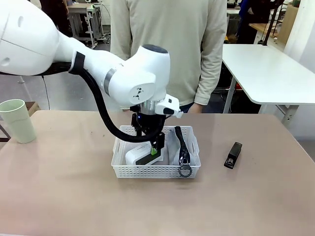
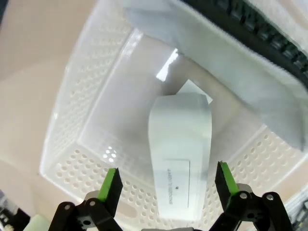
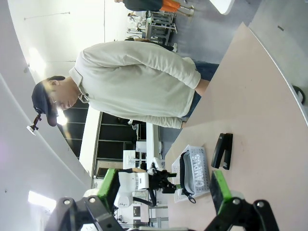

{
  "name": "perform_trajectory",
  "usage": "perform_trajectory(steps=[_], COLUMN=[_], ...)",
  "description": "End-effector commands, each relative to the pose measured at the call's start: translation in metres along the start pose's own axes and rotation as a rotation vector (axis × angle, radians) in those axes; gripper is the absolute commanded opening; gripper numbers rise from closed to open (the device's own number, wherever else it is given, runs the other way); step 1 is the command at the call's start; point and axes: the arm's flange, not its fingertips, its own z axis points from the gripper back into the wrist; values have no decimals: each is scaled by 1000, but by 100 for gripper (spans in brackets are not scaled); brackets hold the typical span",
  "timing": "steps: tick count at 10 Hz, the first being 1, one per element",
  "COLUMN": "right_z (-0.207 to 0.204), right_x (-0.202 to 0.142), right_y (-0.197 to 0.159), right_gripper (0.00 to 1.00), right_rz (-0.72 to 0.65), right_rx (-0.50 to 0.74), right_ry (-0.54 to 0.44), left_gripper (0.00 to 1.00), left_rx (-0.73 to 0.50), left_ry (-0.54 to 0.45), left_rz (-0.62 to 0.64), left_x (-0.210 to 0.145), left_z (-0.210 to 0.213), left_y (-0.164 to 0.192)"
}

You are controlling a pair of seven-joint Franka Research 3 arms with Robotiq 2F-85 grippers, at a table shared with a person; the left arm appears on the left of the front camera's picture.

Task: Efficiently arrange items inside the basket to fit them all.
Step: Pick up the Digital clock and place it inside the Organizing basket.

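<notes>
**Left wrist view: box straddled off-centre, with a skewed grip or a snag as the risks**

The left hand is seen released, lowered into the basket, its green pads spread to either side of the white box and touching nothing. The box lies closer to one pad than to the other. If the hand is closed as it stands, the box is likely to be shoved sideways or twisted before it is gripped, and it may be dropped once lifted. The lattice wall sits just beside the fingers, so a pad could be caught in it and the light basket dragged across the bench.

Beside the box, the other half of the basket is taken up by the grey pouch, whose strap and ring hang over the near rim. The strap could be hooked during any sideways move.

Farther out, the stapler lies on the bench to the basket's right, and the cup stands well apart at the far left. Unless the box is packed tightly, too little room may be left for both.

The right hand is held aloft, released and empty, facing the person.
</notes>
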Motion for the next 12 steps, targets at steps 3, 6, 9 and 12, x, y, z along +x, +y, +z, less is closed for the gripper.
perform_trajectory(steps=[3,6,9,12], right_z=[-1,-1,-1,-1], right_x=[2,2,2,2], right_y=[1,1,1,1], right_gripper=[100,100,100,100], right_rz=[28,28,28,28], right_rx=[21,21,21,21], right_ry=[-10,-10,-10,-10], left_gripper=[100,100,100,100], left_rx=[-130,-351,-458,-725], left_ry=[-192,-329,-485,-699], left_rz=[171,363,681,865], left_x=[-80,-189,-354,-521], left_z=[110,160,173,162], left_y=[31,80,126,177])
